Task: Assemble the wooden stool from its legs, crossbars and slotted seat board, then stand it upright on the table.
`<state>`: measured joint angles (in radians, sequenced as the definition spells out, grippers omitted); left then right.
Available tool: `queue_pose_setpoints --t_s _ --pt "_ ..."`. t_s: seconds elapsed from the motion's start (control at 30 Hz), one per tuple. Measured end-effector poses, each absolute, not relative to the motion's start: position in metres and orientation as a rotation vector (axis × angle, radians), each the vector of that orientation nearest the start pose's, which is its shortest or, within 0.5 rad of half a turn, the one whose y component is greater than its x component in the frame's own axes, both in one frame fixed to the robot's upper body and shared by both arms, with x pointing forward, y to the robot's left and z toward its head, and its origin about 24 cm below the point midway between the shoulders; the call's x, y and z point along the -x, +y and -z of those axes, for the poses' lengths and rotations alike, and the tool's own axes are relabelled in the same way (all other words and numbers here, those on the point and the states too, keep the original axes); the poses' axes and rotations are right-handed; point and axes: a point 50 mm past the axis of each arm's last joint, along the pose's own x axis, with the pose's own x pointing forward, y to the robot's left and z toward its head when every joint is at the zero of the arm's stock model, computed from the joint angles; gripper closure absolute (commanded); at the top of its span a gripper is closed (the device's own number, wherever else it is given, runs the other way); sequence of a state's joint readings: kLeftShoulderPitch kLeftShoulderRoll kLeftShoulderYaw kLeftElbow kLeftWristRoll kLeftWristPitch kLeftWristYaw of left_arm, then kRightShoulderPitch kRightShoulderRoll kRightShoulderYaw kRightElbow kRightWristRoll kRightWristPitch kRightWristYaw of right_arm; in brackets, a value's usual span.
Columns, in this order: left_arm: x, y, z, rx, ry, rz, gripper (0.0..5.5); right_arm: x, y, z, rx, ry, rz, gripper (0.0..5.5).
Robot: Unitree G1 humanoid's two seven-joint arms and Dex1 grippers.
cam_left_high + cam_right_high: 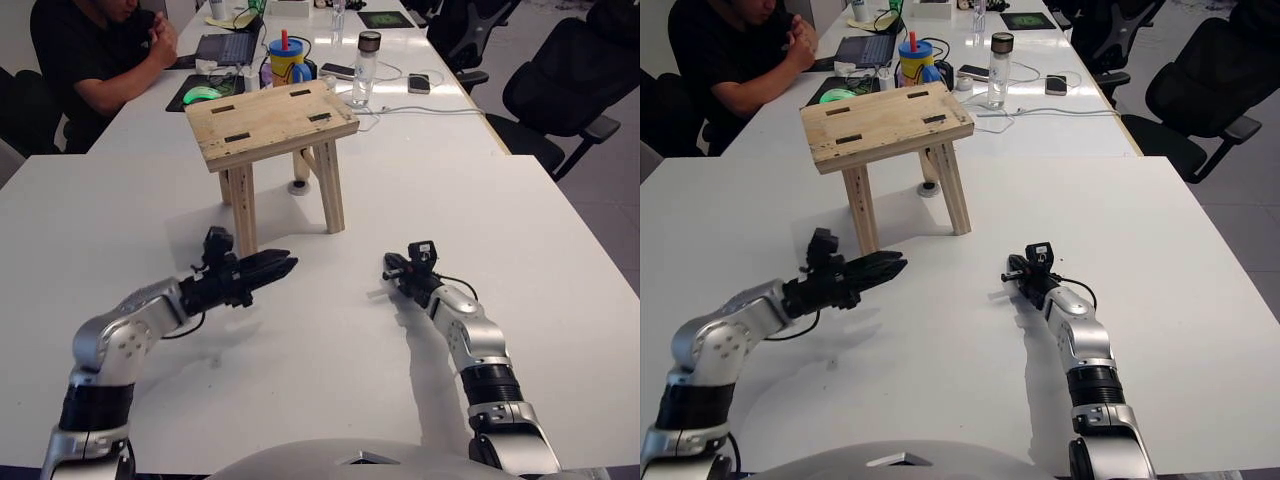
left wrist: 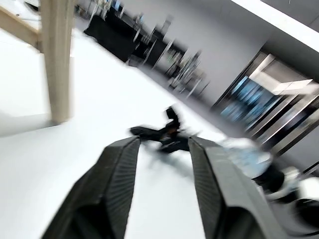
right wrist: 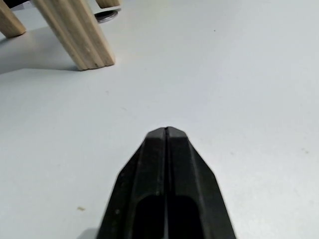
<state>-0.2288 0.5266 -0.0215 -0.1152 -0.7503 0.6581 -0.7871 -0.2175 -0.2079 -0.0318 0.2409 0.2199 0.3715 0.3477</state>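
The wooden stool (image 1: 270, 124) stands upright on the white table (image 1: 520, 230), its slotted seat board on top and its legs (image 1: 243, 205) on the surface. My left gripper (image 1: 285, 265) hovers just in front of the stool's near left leg, open, with nothing between its fingers (image 2: 117, 174). My right gripper (image 1: 388, 265) rests low over the table to the right of the stool, shut and empty; its joined fingertips (image 3: 166, 132) point toward a stool leg (image 3: 79, 35).
A small round disc (image 1: 298, 186) lies on the table under the stool. Behind it on the far table stand a clear bottle (image 1: 365, 68), a yellow-blue cup (image 1: 284, 58), a laptop (image 1: 228, 46) and cables. Office chairs (image 1: 565, 85) stand at the right.
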Motion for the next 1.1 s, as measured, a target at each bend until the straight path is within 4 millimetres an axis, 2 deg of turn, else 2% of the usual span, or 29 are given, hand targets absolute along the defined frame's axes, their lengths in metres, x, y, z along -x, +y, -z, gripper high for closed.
queue_pose_setpoints --t_s 0.1,0.2,0.27,0.37,0.47,0.53,0.57,0.63,0.73,0.77,0.83,0.93,1.03,1.1 --pt "-0.299 0.182 -0.092 0.057 0.282 0.900 4.82 -0.288 -0.171 -0.018 -0.082 0.380 -0.336 5.50" --pt "-0.327 0.197 -0.089 -0.103 0.288 0.812 5.36 -0.289 -0.170 -0.017 -0.079 0.379 -0.343 5.50" --pt "-0.345 0.207 -0.090 -0.229 0.299 0.731 5.46 -0.290 -0.168 -0.018 -0.077 0.378 -0.349 5.50" --pt "-0.369 0.223 -0.101 -0.441 0.297 0.560 5.46 -0.291 -0.166 -0.018 -0.073 0.380 -0.362 5.50" --pt "-0.388 0.241 -0.121 -0.679 0.267 0.360 5.46 -0.292 -0.160 -0.017 -0.061 0.384 -0.393 5.50" --pt "-0.394 0.246 -0.137 -0.767 0.197 0.310 5.46 -0.293 -0.154 -0.016 -0.038 0.392 -0.415 5.50" --pt "-0.395 0.243 -0.139 -0.770 0.166 0.324 5.46 -0.293 -0.152 -0.017 -0.036 0.389 -0.419 5.50" --pt "-0.391 0.228 -0.122 -0.682 0.113 0.385 5.46 -0.296 -0.149 -0.017 -0.046 0.377 -0.418 5.50" --pt "-0.371 0.202 -0.073 -0.320 0.087 0.448 5.46 -0.299 -0.148 -0.017 -0.061 0.356 -0.400 5.50" --pt "-0.365 0.197 -0.066 -0.171 0.034 0.415 5.46 -0.301 -0.151 -0.017 -0.060 0.337 -0.377 5.50" --pt "-0.361 0.196 -0.069 -0.003 -0.065 0.330 5.46 -0.308 -0.156 -0.024 -0.055 0.281 -0.326 5.50" --pt "-0.361 0.192 -0.080 0.152 -0.177 0.245 5.46 -0.326 -0.162 -0.040 -0.069 0.191 -0.211 5.50" --pt "-0.362 0.169 -0.085 0.222 -0.209 0.253 5.46 -0.346 -0.159 -0.060 -0.024 0.109 -0.112 5.50" --pt "-0.364 0.159 -0.089 0.242 -0.216 0.242 5.46 -0.357 -0.155 -0.069 0.077 0.080 -0.066 5.50"
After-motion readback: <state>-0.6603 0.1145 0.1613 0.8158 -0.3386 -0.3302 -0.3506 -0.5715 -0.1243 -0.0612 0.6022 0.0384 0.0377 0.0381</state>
